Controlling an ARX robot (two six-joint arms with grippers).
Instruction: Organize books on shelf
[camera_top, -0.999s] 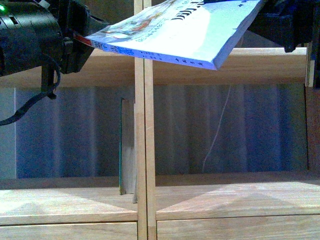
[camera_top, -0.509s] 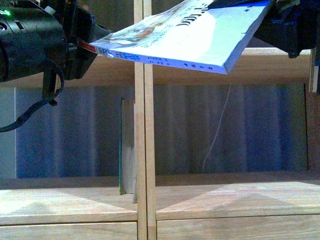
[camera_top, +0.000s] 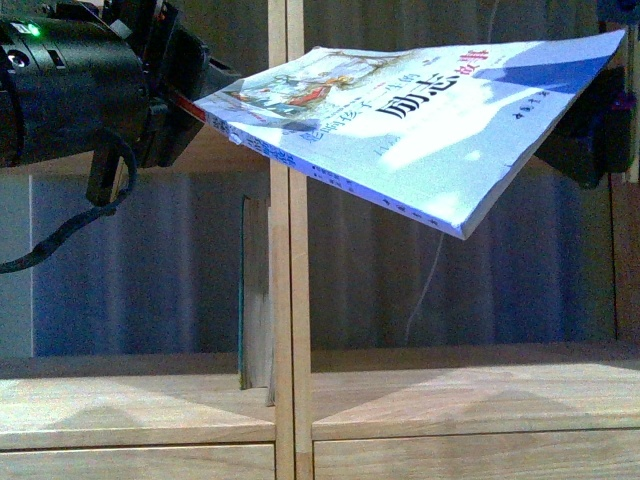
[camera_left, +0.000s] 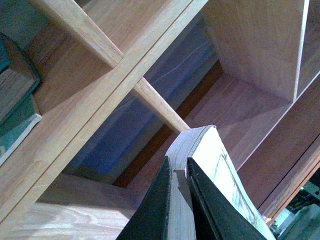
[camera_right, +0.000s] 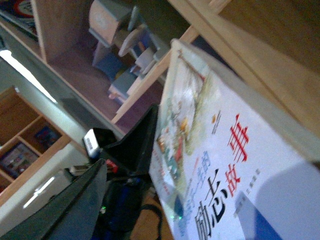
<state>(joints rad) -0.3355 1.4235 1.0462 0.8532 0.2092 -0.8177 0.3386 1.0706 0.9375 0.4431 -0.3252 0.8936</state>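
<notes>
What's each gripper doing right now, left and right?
Left gripper: closed on an edge of the pale illustrated softcover book.
Right gripper: cannot be told; the book's far corner hides its jaws.

The left gripper (camera_left: 179, 167) is seen clamped on the edge of a pale book (camera_left: 212, 150), whose page block is pinched between the two dark fingers (camera_left: 155, 200). Beyond it, the light-wood shelf (camera_left: 90, 100) is shown, its uprights and boards crossing a bluish backdrop (camera_left: 125, 130). What appear to be teal-covered books (camera_left: 17, 107) are held in a neighbouring compartment.
</notes>
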